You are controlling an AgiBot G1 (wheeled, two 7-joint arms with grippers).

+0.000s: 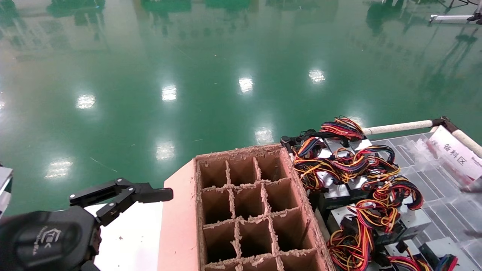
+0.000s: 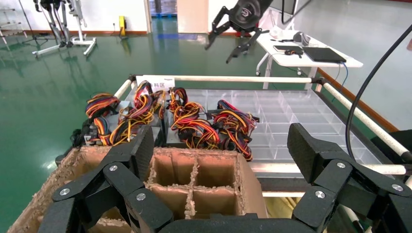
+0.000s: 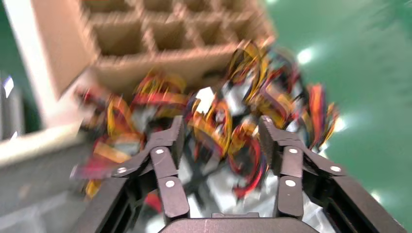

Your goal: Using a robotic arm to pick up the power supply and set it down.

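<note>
While spread apart, right tool (image 3: 221, 141) above boxy metal power supplies (image 3: 214, 111), wires tangled.

Brown cardboard divider box (image 1: 248, 210), torn fuzzy edges, cells open upward. Under it and to its left, a white surface (image 1: 131, 237). Just beside its right wall, a clear gridded plastic tray (image 1: 433, 180) framed by a white rail (image 1: 399, 127). White label card (image 1: 457, 154) with black characters (unreadable) leaning at the tray's far corner. Glossy green floor (image 1: 211, 67) all around. Farther off, a white table (image 2: 311, 57) carrying a dark flat laptop-like item (image 2: 324, 53).
</note>
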